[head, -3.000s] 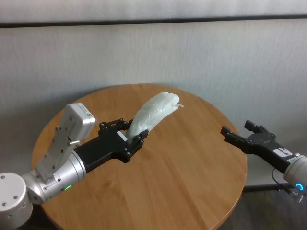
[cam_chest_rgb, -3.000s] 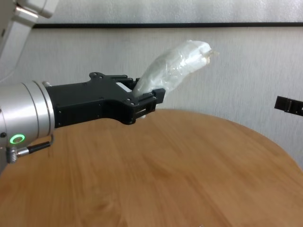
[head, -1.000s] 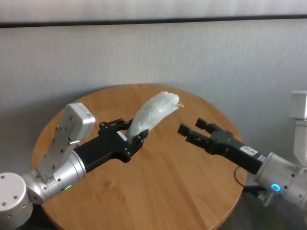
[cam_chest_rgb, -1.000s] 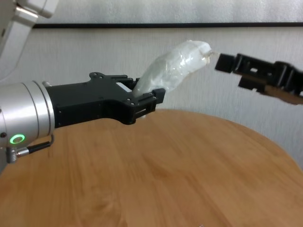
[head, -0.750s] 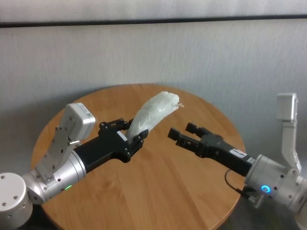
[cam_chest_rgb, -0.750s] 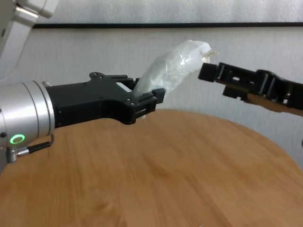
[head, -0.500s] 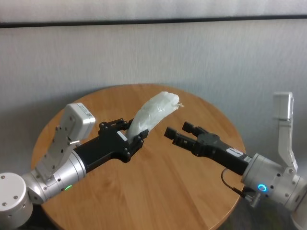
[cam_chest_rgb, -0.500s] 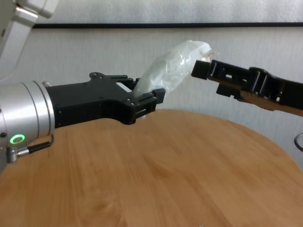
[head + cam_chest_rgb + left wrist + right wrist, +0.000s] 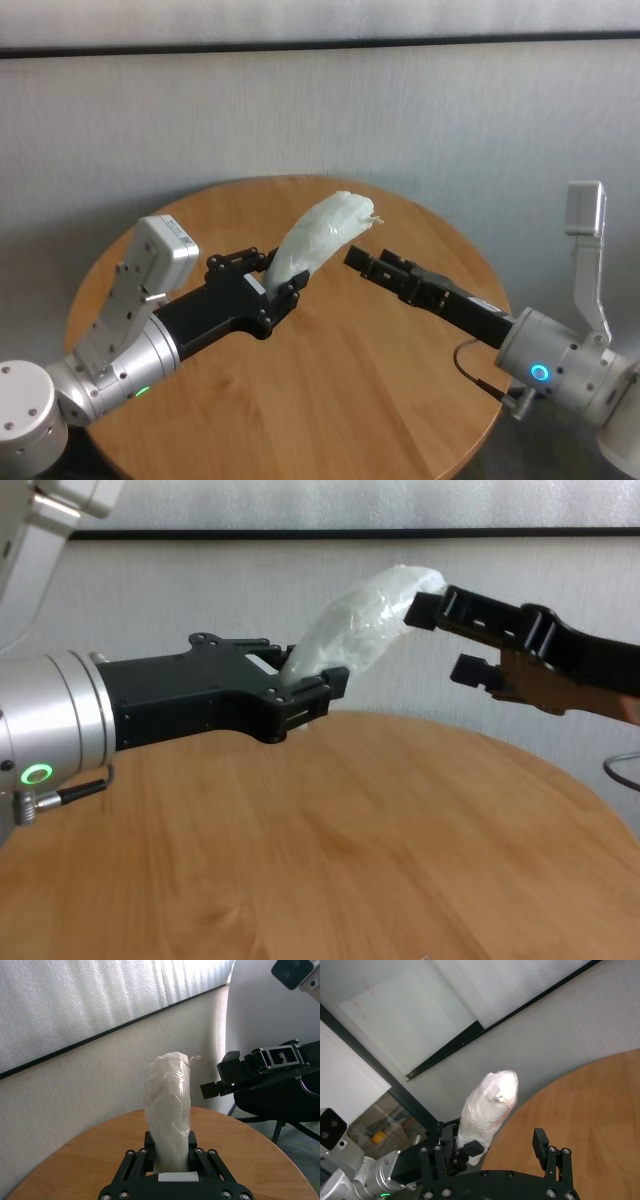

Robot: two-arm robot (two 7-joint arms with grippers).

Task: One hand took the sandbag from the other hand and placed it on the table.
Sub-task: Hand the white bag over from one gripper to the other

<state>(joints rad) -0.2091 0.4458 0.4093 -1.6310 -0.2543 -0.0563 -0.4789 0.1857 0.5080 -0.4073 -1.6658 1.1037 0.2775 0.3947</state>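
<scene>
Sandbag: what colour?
White, crinkled sandbag; left wrist view shows it best.

light: even, soft daylight — shadows: faint | glare: mild tabletop (image 9: 330, 380) sheen | focus: sharp

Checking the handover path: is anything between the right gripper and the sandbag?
Nothing: in the head view only bare table shows between the open right gripper and the sandbag.

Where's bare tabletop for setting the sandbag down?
The table is bare in the near half between both arms, and along the far rim. Crowded only mid-air: left gripper holds the sandbag while the open right gripper reaches its tip.
</scene>
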